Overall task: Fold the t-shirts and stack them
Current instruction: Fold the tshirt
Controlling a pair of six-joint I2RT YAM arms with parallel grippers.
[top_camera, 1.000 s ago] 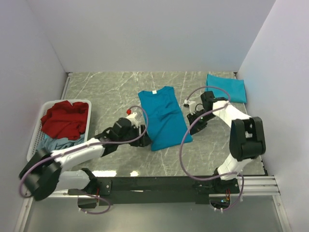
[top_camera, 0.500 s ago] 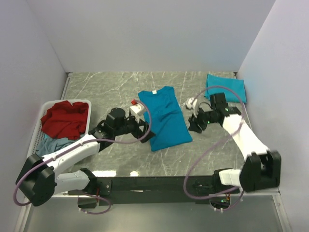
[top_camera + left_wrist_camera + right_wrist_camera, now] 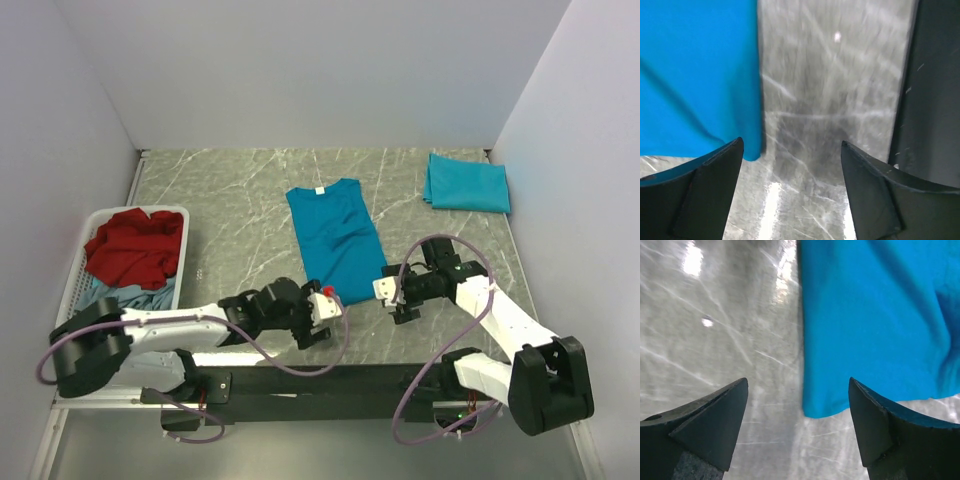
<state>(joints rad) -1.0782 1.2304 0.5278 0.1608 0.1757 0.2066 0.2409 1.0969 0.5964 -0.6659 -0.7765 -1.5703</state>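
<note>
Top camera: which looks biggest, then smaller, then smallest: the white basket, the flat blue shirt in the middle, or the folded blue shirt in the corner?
1. white basket
2. flat teal shirt
3. folded teal shirt; it lies farthest back, so it may look slightly small.

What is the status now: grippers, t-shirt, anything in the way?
Left gripper open, empty; right gripper open, empty. Both by the near hem of the teal t-shirt, flat on the table. Nothing blocking.
</note>
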